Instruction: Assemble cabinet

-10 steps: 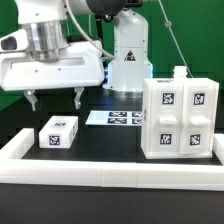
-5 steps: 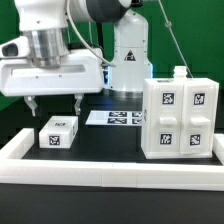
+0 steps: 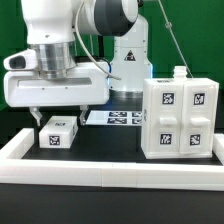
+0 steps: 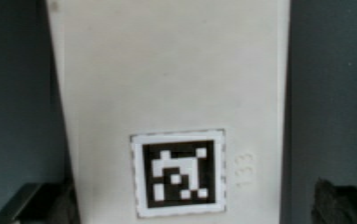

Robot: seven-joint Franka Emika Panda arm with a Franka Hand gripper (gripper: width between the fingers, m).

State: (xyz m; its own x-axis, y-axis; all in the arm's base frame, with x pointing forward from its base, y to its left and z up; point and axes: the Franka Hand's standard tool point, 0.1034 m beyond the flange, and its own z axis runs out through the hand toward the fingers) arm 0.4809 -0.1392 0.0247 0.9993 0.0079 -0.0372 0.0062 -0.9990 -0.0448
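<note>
The tall, boxy cabinet body (image 3: 178,118), smooth white plastic with four square black-and-white tags on its front, stands well apart from the jaws, toward the exterior view's right. The small oblong white block (image 3: 58,133), flat-faced and carrying a tag (image 4: 178,172) on top, lies directly beneath the gripper (image 3: 60,119). The jaws are spread wide, one dark fingertip beside each long side.

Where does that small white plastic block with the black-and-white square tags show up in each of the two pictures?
Exterior view: the small white plastic block sits toward the exterior view's left, directly below the open end effector.
Wrist view: the same block fills the middle of the picture as a long white slab.
Shared landmark: the square tag on its top face.
</note>
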